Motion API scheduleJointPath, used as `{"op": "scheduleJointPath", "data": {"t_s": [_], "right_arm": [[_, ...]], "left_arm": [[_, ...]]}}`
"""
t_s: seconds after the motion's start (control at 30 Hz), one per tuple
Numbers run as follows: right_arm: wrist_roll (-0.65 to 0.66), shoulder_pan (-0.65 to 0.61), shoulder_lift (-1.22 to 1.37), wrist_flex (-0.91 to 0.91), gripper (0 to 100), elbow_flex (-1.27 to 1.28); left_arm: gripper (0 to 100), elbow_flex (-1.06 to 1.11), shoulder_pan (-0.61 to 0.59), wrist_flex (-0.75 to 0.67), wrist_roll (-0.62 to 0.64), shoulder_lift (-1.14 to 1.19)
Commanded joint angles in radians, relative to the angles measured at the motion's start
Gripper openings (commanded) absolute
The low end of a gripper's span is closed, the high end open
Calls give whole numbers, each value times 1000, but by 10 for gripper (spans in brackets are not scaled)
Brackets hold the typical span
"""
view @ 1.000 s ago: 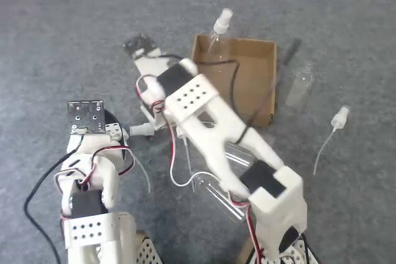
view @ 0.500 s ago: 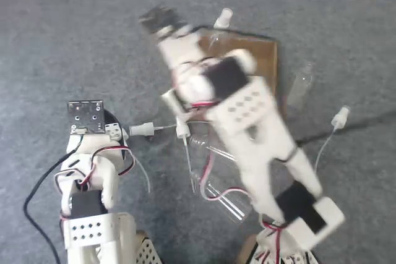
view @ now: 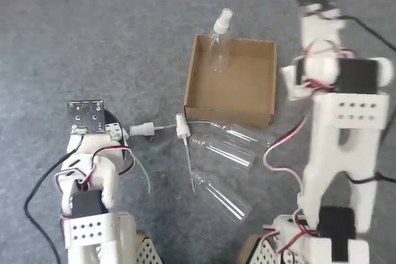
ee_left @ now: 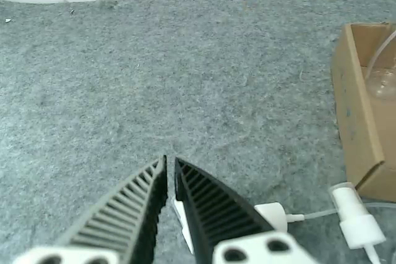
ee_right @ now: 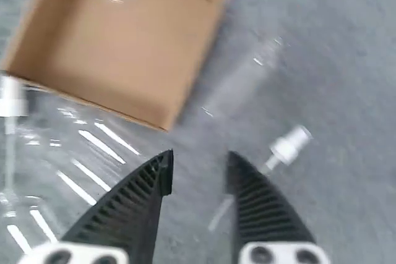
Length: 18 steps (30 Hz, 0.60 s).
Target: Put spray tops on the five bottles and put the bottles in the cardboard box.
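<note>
Right end effector [ee_right: 199,154] gapes empty; left end effector [ee_left: 171,160] closed; cardboard box [ee_left: 362,122] cut off at left wrist view's edge.

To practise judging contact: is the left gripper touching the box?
Apart. The left wrist view shows a wide stretch of bare carpet between the left gripper and the box.
</note>
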Motion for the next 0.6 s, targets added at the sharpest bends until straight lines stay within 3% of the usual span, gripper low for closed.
{"op": "scheduleJointPath", "data": {"t_s": [0.0,0.2,0.47,0.57], "right_arm": [[37,180,-51,-42,87,34],[32,366,-50,-283,150,261],[-8,406,-50,-530,222,539],[-35,407,-50,-604,137,595]], "left_arm": [[12,-30,3,-29,0,-2],[12,-30,3,-28,0,-2],[12,-21,3,-29,0,-2],[12,-21,3,-29,0,-2]]}}
